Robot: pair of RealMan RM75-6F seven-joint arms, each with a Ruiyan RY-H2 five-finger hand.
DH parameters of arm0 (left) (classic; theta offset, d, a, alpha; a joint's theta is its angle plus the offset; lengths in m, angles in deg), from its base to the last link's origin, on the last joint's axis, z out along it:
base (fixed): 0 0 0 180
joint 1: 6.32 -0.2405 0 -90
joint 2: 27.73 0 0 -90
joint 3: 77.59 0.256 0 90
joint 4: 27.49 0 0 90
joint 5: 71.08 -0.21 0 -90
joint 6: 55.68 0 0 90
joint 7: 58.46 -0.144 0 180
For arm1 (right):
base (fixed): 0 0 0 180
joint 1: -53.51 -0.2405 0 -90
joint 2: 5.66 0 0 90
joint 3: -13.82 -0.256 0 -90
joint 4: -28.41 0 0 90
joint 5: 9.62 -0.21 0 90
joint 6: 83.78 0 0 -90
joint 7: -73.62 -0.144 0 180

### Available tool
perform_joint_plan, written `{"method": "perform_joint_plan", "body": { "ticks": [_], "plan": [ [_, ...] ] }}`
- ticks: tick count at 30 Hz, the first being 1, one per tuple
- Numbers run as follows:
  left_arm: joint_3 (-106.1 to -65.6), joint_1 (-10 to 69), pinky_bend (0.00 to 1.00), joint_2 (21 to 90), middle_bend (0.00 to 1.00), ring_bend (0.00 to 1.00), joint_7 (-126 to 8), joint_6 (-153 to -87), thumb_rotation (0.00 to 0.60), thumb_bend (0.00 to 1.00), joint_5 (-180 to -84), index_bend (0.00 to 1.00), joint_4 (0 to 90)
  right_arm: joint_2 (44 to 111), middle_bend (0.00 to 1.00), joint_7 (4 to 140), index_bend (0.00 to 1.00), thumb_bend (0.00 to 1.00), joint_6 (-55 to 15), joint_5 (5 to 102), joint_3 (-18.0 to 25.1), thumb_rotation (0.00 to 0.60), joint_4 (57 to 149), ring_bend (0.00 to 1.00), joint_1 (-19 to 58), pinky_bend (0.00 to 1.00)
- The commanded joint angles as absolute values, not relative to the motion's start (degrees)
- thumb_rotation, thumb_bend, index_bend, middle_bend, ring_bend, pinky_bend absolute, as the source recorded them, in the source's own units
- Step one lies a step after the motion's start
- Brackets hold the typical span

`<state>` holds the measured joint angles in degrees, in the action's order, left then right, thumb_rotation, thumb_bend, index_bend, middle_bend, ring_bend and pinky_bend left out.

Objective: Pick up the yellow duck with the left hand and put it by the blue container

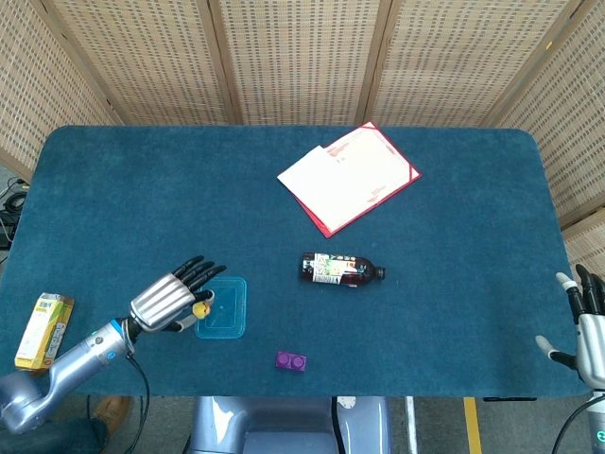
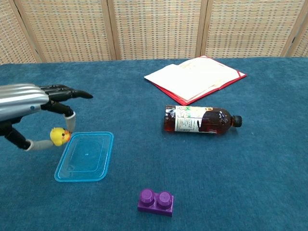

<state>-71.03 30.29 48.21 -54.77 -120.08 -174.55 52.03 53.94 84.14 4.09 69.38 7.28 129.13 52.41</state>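
Already the left hand (image 2: 29, 103) (thumb and a finger pinching the yellow duck (image 2: 59, 135)) hangs just left of the blue container (image 2: 85, 156), other fingers spread.

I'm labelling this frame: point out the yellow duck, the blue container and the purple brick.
yellow duck (image 2: 58, 136), chest view, on its body.
blue container (image 2: 86, 156), chest view, on its flat middle.
purple brick (image 2: 155, 201), chest view, on its studded top.

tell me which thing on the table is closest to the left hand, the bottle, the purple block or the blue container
The blue container: the left hand holds the yellow duck right at its left edge. The purple block and the bottle lie farther to the right.
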Motion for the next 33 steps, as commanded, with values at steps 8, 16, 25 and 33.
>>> {"method": "perform_joint_plan", "body": {
  "ticks": [8,16,25,33],
  "plan": [
    [-66.56,28.32,0.00,49.53,0.00,0.00,-64.78,-119.50,0.600,0.37,-178.91,0.50,55.40,53.72,0.00,83.89,0.13,0.00,4.16,69.33,7.23,0.600,129.24,0.00,52.48,0.00],
    [-66.72,28.37,0.00,52.61,0.00,0.00,-68.22,-117.11,0.600,0.37,-178.43,0.50,55.85,53.66,0.00,83.80,0.13,0.00,4.08,69.25,7.24,0.600,129.26,0.00,52.48,0.00],
    [-66.34,27.92,0.00,55.41,0.00,0.00,-70.22,-116.45,0.600,0.37,-178.42,0.50,53.75,53.40,0.00,83.18,0.13,0.00,4.14,69.17,7.16,0.600,129.14,0.00,52.57,0.00],
    [-66.65,27.66,0.00,56.25,0.00,0.00,-71.40,-116.29,0.600,0.36,-177.52,0.47,52.34,53.19,0.00,82.83,0.13,0.00,4.15,69.26,7.15,0.600,129.19,0.00,52.61,0.00]
  ]
}}
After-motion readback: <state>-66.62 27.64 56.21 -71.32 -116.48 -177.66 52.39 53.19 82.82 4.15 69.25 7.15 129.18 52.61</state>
